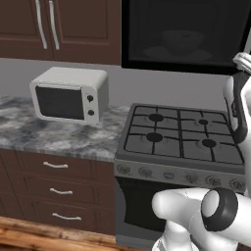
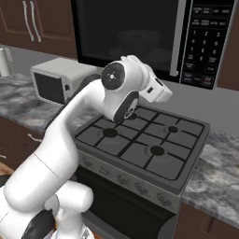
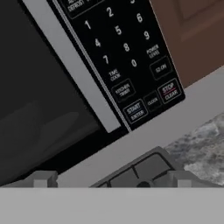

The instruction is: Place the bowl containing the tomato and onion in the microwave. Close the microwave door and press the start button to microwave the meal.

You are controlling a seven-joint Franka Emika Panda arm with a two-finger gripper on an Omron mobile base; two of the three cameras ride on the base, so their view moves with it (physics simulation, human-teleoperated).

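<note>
The black microwave [image 1: 184,34] hangs above the stove with its tinted microwave door [image 2: 126,32] shut. Through the glass the bowl [image 2: 137,42] shows dimly on the turntable; its contents are too dark to make out. The silver door handle [image 3: 72,65] runs beside the keypad [image 2: 205,42]. My gripper [image 3: 111,181] is open, its fingertips [image 3: 43,178] spread wide with nothing between them. It hovers over the stove's back edge, facing the keypad's lower part, a short way off the start button [image 3: 134,110].
A grey gas stove [image 1: 181,135] sits below the microwave. A small white countertop box [image 1: 68,95] with two knobs stands on the marble counter [image 1: 49,135] to the left. Brown cabinets [image 1: 73,27] hang above, drawers below.
</note>
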